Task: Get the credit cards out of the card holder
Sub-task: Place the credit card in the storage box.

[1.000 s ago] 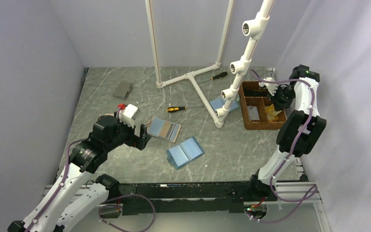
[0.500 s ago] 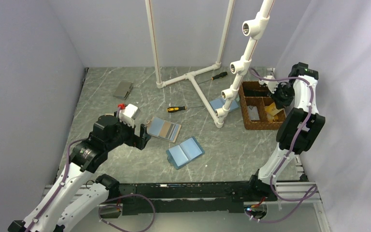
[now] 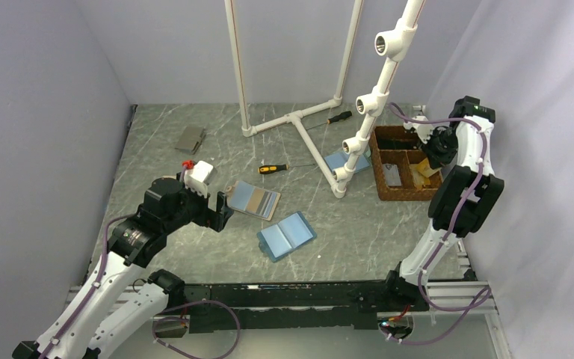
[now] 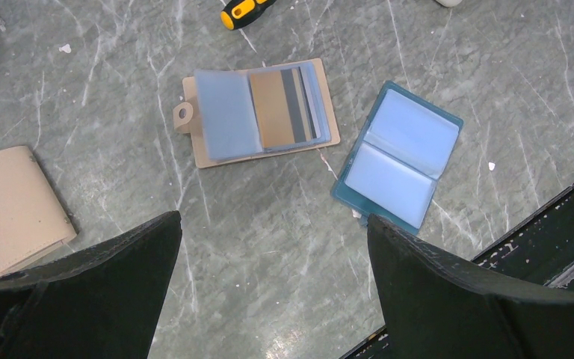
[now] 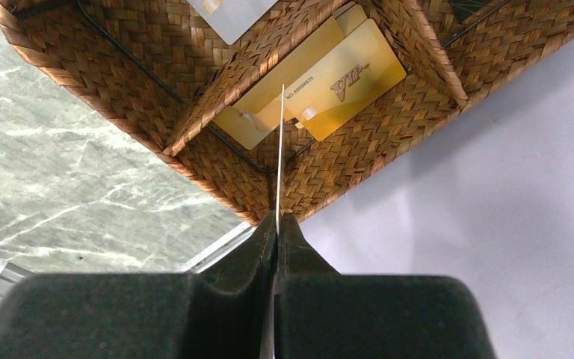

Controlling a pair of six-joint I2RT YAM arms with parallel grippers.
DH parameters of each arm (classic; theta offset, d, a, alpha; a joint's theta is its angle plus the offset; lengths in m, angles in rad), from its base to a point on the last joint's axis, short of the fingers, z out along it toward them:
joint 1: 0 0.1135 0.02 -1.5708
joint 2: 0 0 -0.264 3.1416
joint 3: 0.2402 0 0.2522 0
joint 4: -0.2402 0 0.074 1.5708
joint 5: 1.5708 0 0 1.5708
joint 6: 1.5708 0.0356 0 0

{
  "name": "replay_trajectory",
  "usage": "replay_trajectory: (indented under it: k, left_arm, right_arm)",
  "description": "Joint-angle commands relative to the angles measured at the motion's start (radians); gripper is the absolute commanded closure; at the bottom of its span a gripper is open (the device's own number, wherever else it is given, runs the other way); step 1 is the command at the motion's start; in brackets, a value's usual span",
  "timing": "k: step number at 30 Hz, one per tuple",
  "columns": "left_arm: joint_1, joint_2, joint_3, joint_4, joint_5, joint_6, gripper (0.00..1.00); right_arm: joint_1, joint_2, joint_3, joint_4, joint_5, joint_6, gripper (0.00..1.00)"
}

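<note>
The tan bifold card holder with blue-grey inner panels (image 4: 258,112) lay open and flat on the grey marbled worktop (image 4: 82,90), near a light-blue bifold wallet (image 4: 397,153). A tan card with a dark stripe (image 4: 280,107) sat in its right-hand pocket. The left claw (image 4: 273,224) hung above it, fingers spread wide and empty. The right claw (image 5: 276,223) was pinched on a thin pale card (image 5: 280,149), seen edge-on, over a brown woven basket (image 5: 119,60) holding gold cards (image 5: 351,71). The cards looked light, stiff and slick. The soft holder would probably slide, so the striped card's exposed edge seemed the best place to pinch.
</note>
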Motion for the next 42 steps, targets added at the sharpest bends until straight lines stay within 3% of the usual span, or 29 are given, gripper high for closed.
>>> replay_trajectory:
  k: [1, 19, 26, 28, 35, 42]
  left_arm:
    - [0.007, -0.001, 0.006, 0.009, 0.010, 0.023, 0.01]
    - [0.013, 0.011, 0.005, 0.009, 0.008, 0.022, 0.01]
    - [0.014, 0.011, 0.005, 0.011, 0.009, 0.022, 0.01]
    - [0.014, 0.011, 0.005, 0.011, 0.009, 0.023, 0.01]
    - [0.014, 0.015, 0.003, 0.011, 0.016, 0.022, 0.01]
    - [0.016, 0.016, 0.003, 0.012, 0.019, 0.020, 0.01]
  right_arm:
    - [-0.005, 0.011, 0.045, -0.044, 0.016, -0.019, 1.00]
    - [0.053, 0.115, 0.049, -0.039, 0.049, -0.044, 1.00]
    - [0.065, 0.173, 0.091, -0.022, 0.091, -0.019, 0.94]
    - [0.065, 0.183, 0.099, 0.004, 0.106, 0.007, 0.91]
    - [0.064, 0.146, 0.045, 0.261, 0.151, 0.188, 0.63]
    - [0.046, 0.050, -0.035, 0.478, 0.200, 0.337, 0.57]
